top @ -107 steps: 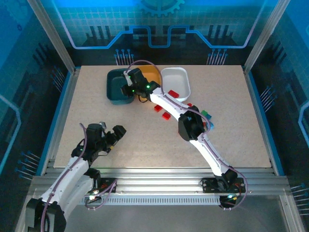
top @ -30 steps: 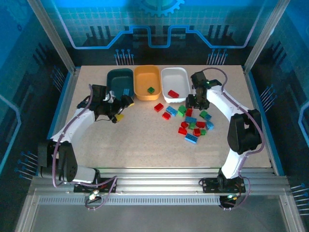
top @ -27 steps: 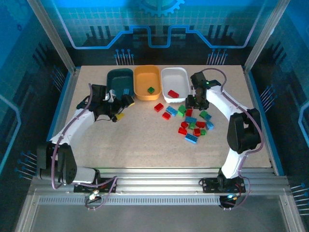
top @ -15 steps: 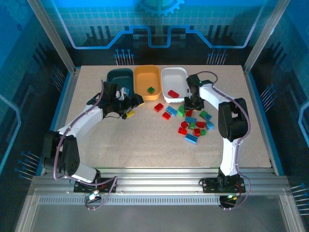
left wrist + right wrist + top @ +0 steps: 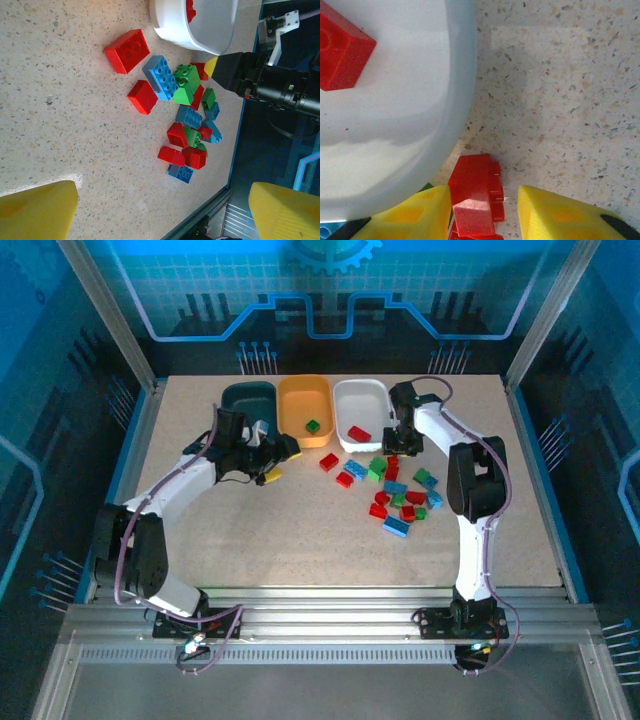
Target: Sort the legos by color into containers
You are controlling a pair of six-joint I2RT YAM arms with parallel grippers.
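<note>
So, the right gripper (image 5: 482, 197) hung just off the near corner of the white tub (image 5: 462, 105). Its yellow fingers (image 5: 415, 212) stood narrow on either side of a red brick (image 5: 472, 190) lying just beside the tub wall. One finger looked to be touching the brick and the other had a sliver of daylight, so I wouldn't have called that a grip. Over by the dark teal tub (image 5: 245, 392) and the orange-yellow tub (image 5: 304, 388), the left gripper (image 5: 272, 458) sat spread wide with nothing in it. The rest of the legos (image 5: 187, 127) were bunched on the table (image 5: 60, 125) near the white tub, with red, green and blue all mixed. My take was that these bricks are featherlight, hard and slick. A pinch square across the flat side walls looked like the way to go, not the studs. An off-centre squeeze would probably squirt the brick sideways, or drag its neighbours along.
</note>
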